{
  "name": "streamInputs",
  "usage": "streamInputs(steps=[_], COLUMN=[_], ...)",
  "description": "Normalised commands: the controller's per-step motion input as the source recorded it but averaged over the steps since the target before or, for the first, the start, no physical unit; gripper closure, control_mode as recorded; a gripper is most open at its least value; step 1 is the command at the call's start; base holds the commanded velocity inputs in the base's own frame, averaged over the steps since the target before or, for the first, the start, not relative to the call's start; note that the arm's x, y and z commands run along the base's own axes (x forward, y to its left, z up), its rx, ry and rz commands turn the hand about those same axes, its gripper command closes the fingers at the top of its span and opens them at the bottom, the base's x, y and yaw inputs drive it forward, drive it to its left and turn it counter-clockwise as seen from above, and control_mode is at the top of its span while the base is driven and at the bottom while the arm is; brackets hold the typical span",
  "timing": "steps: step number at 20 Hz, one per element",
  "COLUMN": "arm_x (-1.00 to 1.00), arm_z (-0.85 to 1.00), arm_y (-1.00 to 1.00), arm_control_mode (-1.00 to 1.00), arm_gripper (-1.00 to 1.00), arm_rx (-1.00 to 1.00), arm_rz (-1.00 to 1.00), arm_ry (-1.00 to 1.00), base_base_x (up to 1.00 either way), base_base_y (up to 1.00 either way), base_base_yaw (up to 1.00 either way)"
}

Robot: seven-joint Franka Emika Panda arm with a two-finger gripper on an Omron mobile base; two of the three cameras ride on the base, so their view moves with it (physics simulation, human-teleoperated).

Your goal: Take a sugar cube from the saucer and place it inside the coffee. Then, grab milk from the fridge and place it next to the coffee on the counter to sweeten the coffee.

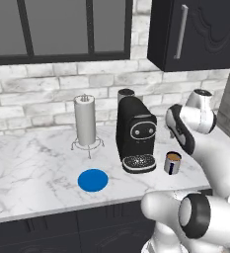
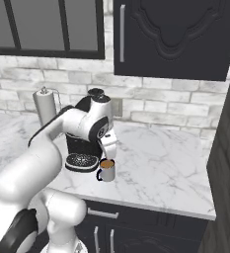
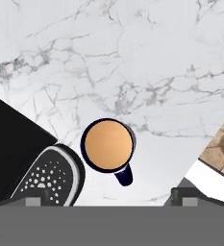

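Note:
The coffee, a grey mug of brown liquid with a dark handle, stands on the marble counter just right of the coffee machine's drip tray. My gripper hangs directly above the mug, open, fingertips far apart and nothing between them. The blue saucer lies bare near the counter's front edge, left of the mug. The sugar cube is hidden or out of view. The milk and the fridge are out of view.
A black coffee machine stands close to the mug's left. A paper towel holder is further left by the brick wall. A dark upper cabinet hangs overhead. A dark tall panel bounds the counter's right end.

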Motion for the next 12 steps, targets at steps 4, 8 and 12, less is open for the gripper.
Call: streamInputs(steps=[4, 8, 12], arm_x=[-0.74, -0.68, -0.31], arm_z=[0.76, 0.47, 0.19], arm_y=[0.05, 0.33, 0.50], arm_control_mode=[-1.00, -1.00, -1.00], arm_gripper=[-1.00, -1.00, -1.00], arm_rx=[-0.10, -0.18, -0.23], arm_rz=[0.17, 0.16, 0.08], arm_ry=[-0.26, -0.20, -0.09], base_base_x=[0.00, 0.00, 0.00], base_base_y=[0.00, 0.00, 0.00], base_base_yaw=[0.00, 0.00, 0.00])
